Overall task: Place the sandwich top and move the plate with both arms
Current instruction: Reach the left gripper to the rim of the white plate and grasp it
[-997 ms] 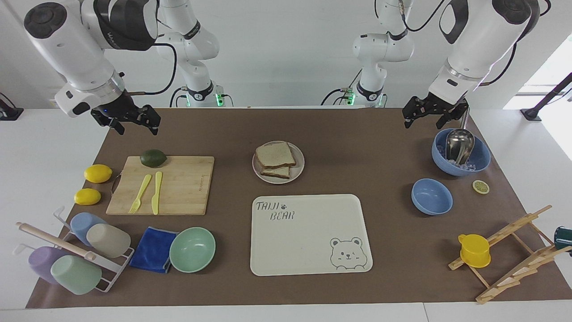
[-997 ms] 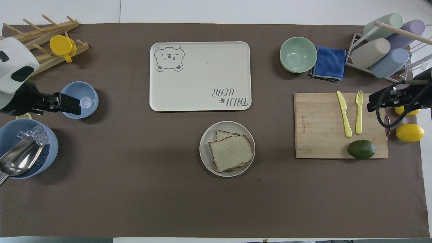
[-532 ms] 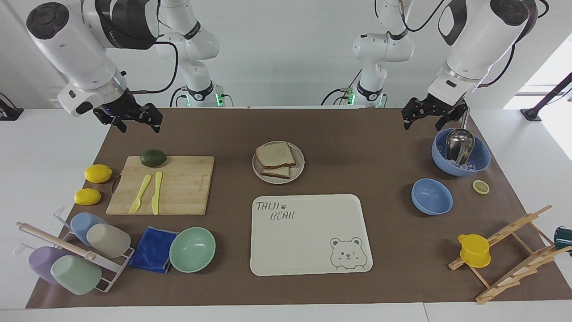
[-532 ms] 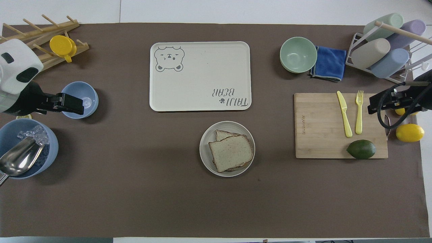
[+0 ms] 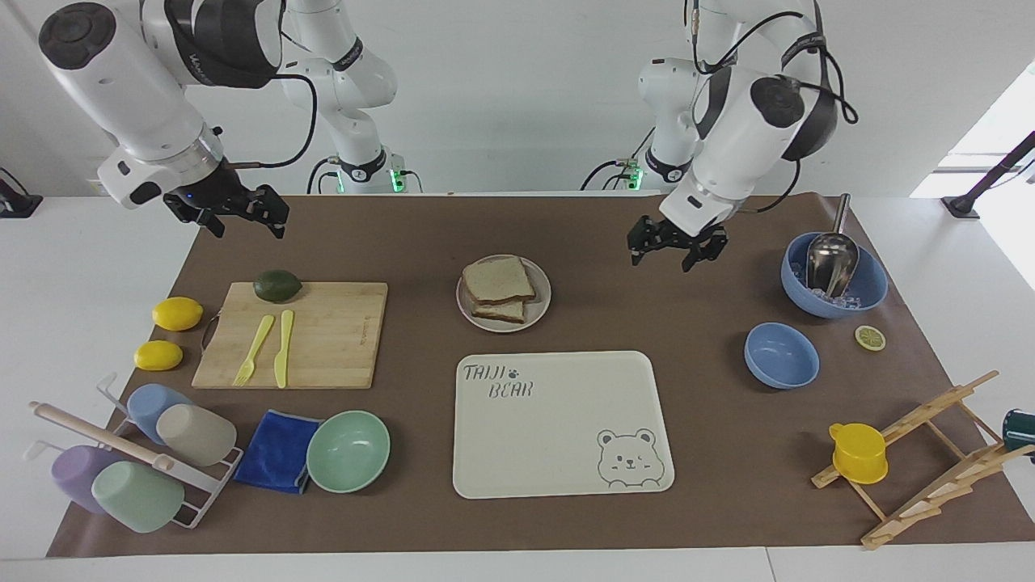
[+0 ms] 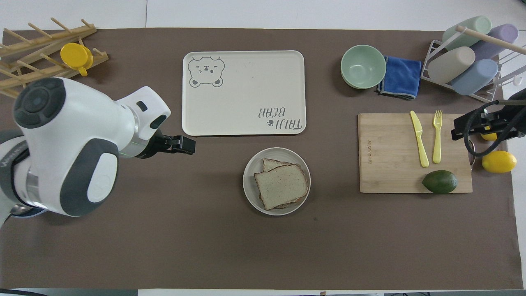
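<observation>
White walls at the back, brown mat over the surface [image 5: 647, 517]. At mid-surface, the plate [image 5: 540, 311], nearer the robots than the cream bear tray [image 5: 562, 424] and just apart from it. On the plate, the sandwich top [image 5: 496, 280], lying askew over a lower slice [image 5: 501, 312] whose edge peeks out beneath. Up in the air toward the left arm's end of the plate, over bare mat, the left claw [image 5: 675, 249], fingers spread and holding nothing. Over the cutting board's outer edge at the right arm's end, near the lemons, the right claw [image 5: 238, 212], likewise spread and empty, apparently waiting. Toward the left arm's end, a blue bowl with ice and a metal scoop [image 5: 833, 263], well apart from the plate. Judging by the layout: bread seemingly already stacked, though crooked, so the step in hand looks like the approach for the two-armed plate move, or possibly a straightening of the top slice first. Next move, most likely: lower the left claw to the plate's rim at its own end, bring the right claw in to the rim at the right arm's end, close both on the raised edge, then lift level and together. Main risk: uneven lift tipping the plate and sliding the loose top slice off.
</observation>
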